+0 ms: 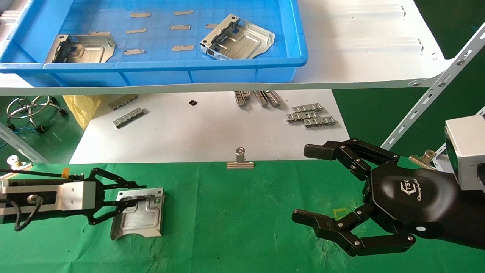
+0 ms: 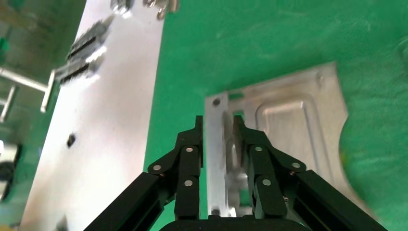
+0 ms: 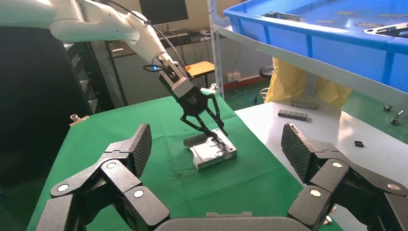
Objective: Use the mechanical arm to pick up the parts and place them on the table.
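Between the opening jaws of the left gripper (image 1: 141, 196): a silver part (image 1: 138, 220), being released at its folded rim, one finger (image 2: 190, 154) outside the fold and the other inside on the embossed face. Opening from that rim, with a gap showing in the left wrist view. Extends forward from the jaws and out beyond the fingertips, curved notch at the far end. Appears to lie on the green table (image 1: 235, 227); cannot tell whether the far edge is fully down on the cloth.

Likely light and stiff, being thin stamped sheet with ridges that resist bending. Smooth bare metal, so probably slippery against the narrow fingers, and apt to pivot about a one-edge pinch. Best taken as here, on the upright fold rather than the flat face, near the middle of that side so neither end sags. Sharp edges possible at the cutouts; no fragility to worry about, only a clatter or skid if let go above the wrinkled cloth.

Farther ahead of the jaws, up on the white shelf board (image 1: 360, 45): a blue tray (image 1: 242, 74) with two more parts (image 1: 238, 38) awaiting pickup. Well off to the side of the jaws: the right gripper (image 1: 308, 185), fingers spread wide and empty, hovering idle over the table.
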